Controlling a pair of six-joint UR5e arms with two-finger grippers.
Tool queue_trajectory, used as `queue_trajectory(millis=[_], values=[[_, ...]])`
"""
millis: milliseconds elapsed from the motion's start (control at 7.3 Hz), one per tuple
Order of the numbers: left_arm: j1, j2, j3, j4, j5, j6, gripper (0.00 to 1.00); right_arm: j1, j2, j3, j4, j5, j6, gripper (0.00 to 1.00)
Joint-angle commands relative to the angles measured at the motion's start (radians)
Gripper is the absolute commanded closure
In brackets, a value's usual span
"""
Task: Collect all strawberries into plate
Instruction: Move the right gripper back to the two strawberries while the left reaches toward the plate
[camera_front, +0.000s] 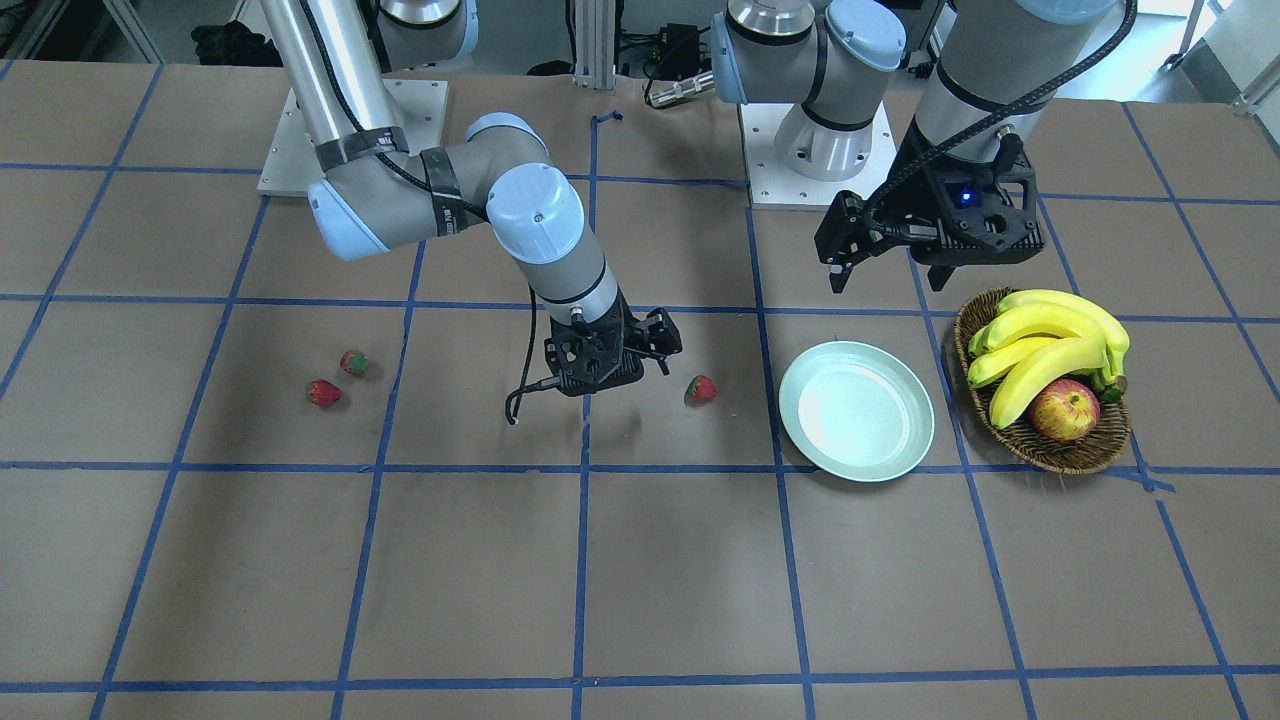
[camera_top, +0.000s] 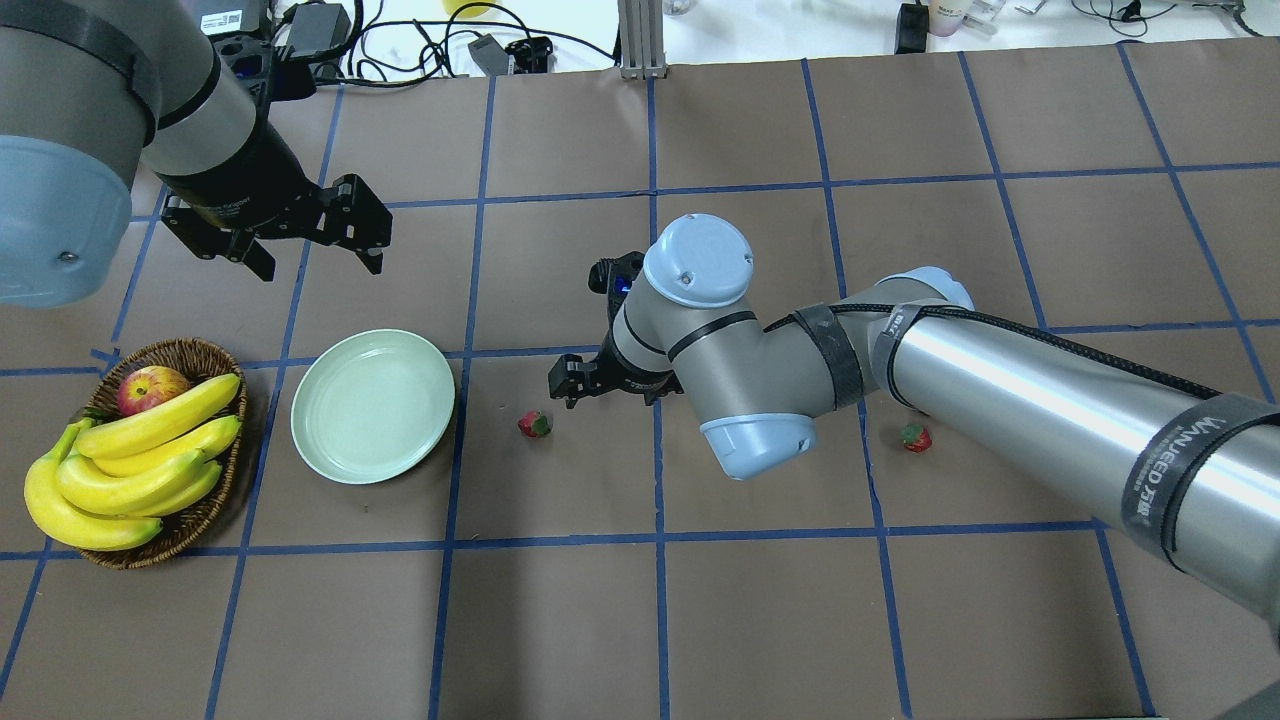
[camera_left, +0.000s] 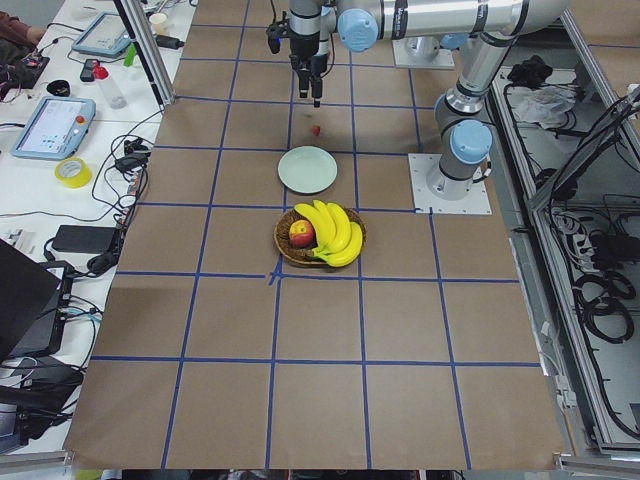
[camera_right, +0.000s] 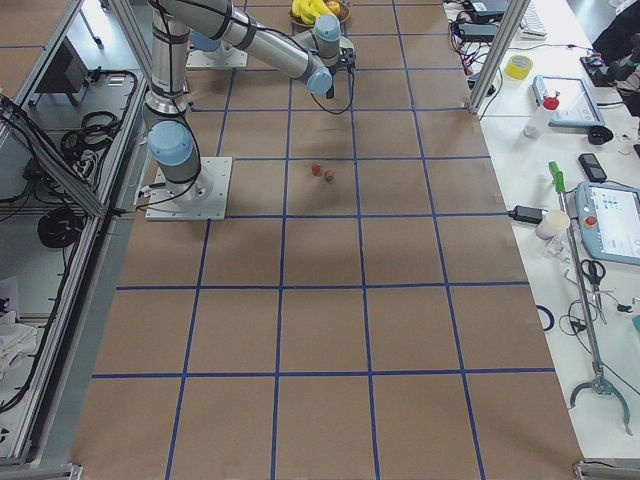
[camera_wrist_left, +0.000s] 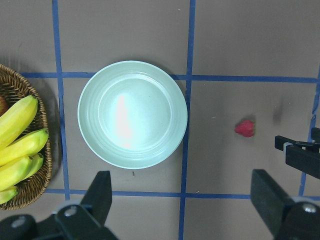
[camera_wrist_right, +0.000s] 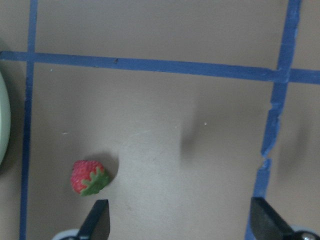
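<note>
Three strawberries lie on the brown table: one (camera_front: 701, 388) between my right gripper and the plate, and two (camera_front: 353, 362) (camera_front: 323, 393) together far on my right side. The pale mint-green plate (camera_front: 856, 410) is empty. My right gripper (camera_front: 655, 350) is open and empty, hovering low just beside the near strawberry (camera_wrist_right: 89, 178), which lies by one finger (camera_wrist_right: 100, 220) on the plate side. My left gripper (camera_front: 888, 275) is open and empty, high above the table behind the plate (camera_wrist_left: 132, 114). In the overhead view my right arm hides one of the far strawberries.
A brown wicker basket (camera_front: 1040, 455) with bananas (camera_front: 1050, 340) and an apple (camera_front: 1065, 410) stands just beyond the plate on my left side. Blue tape lines grid the table. My right arm stretches low across the middle.
</note>
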Motion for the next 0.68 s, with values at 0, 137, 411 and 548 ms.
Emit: queue_trajectory(millis=[0, 137, 411, 548], values=[[0.001, 0.0, 0.005, 0.008, 0.0, 0.01, 0.0, -0.027, -0.089, -0.003, 0.149, -0.179, -0.017, 0.0], [0.001, -0.003, 0.001, 0.013, -0.004, 0.001, 0.0, -0.08, -0.114, 0.003, 0.186, -0.245, -0.02, 0.0], [0.004, -0.017, -0.001, 0.011, -0.01, -0.002, 0.0, -0.2, -0.177, 0.052, 0.305, -0.333, -0.02, 0.0], [0.007, -0.021, -0.002, 0.01, -0.01, -0.002, 0.0, -0.246, -0.201, 0.118, 0.293, -0.334, -0.002, 0.0]])
